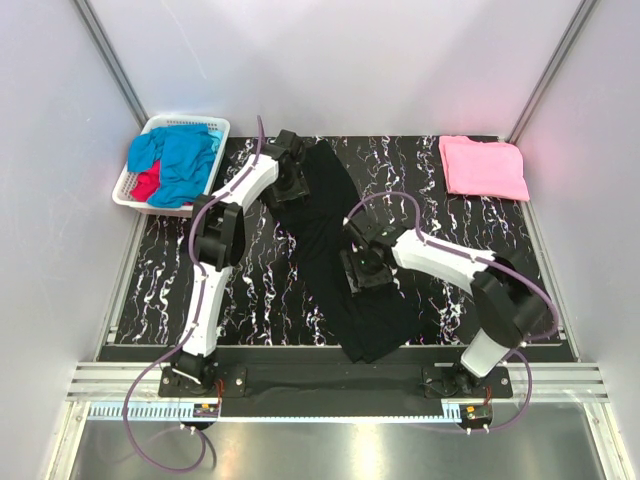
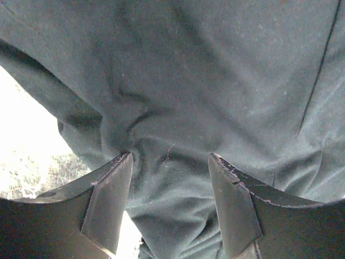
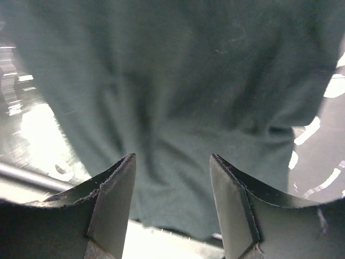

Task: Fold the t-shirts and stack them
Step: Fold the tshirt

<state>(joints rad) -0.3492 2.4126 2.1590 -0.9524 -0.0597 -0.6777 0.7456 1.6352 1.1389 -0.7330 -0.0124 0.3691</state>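
Note:
A large black t-shirt point(image 1: 325, 215) lies as a long rumpled strip across the marble-patterned table, from the far middle to the near edge. My left gripper point(image 1: 290, 185) is down on its far end. In the left wrist view it point(image 2: 170, 159) is open, with wrinkled dark cloth point(image 2: 215, 70) bunched between the fingertips. My right gripper point(image 1: 360, 272) hovers over the shirt's middle. The right wrist view shows it point(image 3: 172, 157) open above the cloth point(image 3: 188, 70), holding nothing. A folded pink t-shirt point(image 1: 483, 167) lies at the far right corner. Blue point(image 1: 185, 155) and red point(image 1: 147, 184) t-shirts sit crumpled in the basket.
A white slotted basket point(image 1: 215, 126) stands at the far left corner, partly off the table point(image 1: 250, 290). White walls close in on three sides. A metal rail point(image 1: 330, 378) runs along the near edge by the arm bases.

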